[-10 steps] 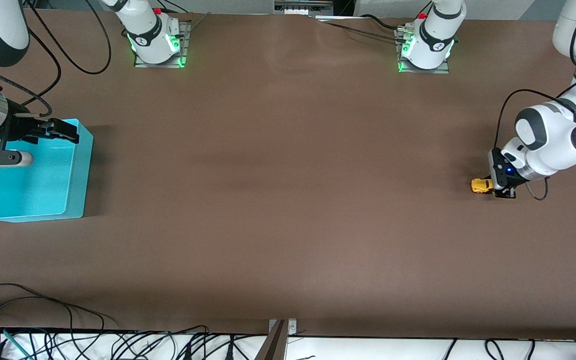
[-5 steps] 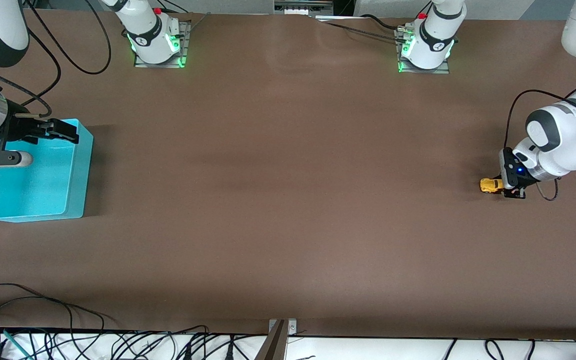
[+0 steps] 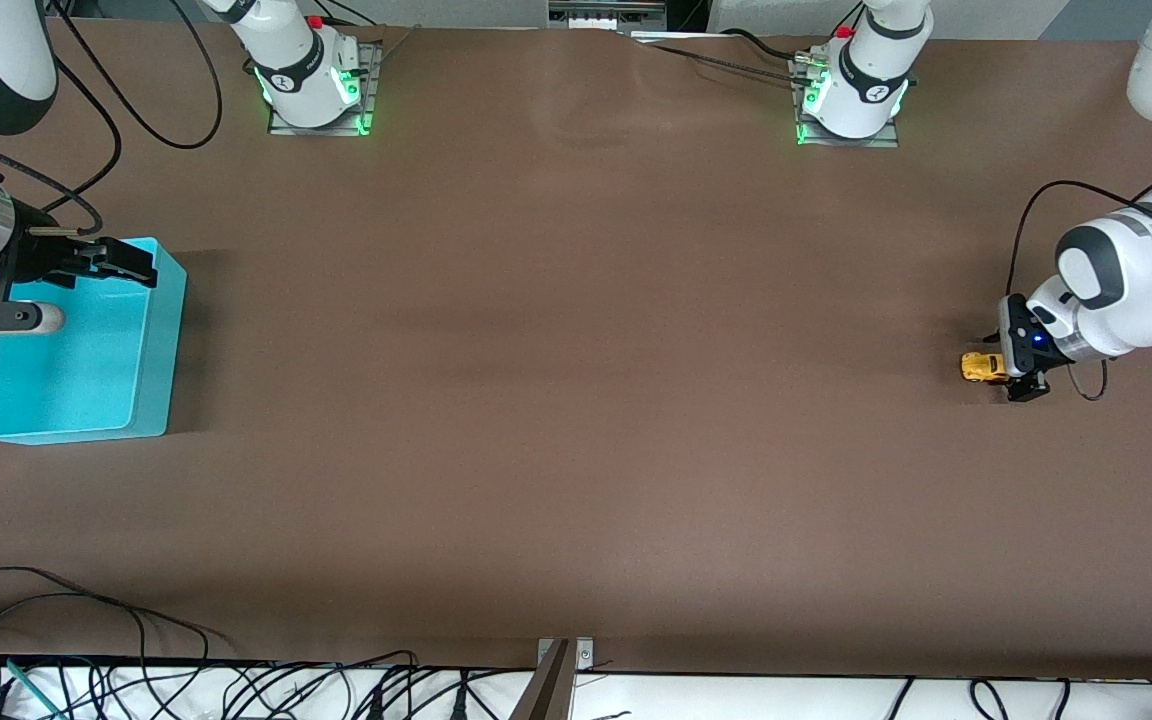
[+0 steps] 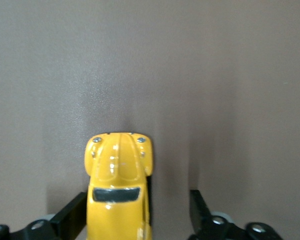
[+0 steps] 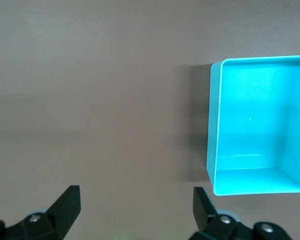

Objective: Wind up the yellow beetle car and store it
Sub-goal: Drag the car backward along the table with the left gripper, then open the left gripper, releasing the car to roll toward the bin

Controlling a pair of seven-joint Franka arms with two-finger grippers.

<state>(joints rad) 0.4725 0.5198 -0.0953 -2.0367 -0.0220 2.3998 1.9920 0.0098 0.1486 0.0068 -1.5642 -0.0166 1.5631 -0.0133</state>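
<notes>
Brown tabletop stretches wide between two Franka arms, with the yellow beetle car (image 3: 982, 368) standing on its wheels well apart from the turquoise bin (image 3: 76, 420), toward the left arm's end. Low around the car's rear, the left gripper (image 4: 137, 212) has its jaws spread, one finger touching the body and the other clear, so nothing is clamped. Waiting above the bin's rim, the right gripper (image 5: 137, 205) is wide open and empty. Small, hard and glossy, the toy looks light and slippery; its flanks seem the safest hold.
</notes>
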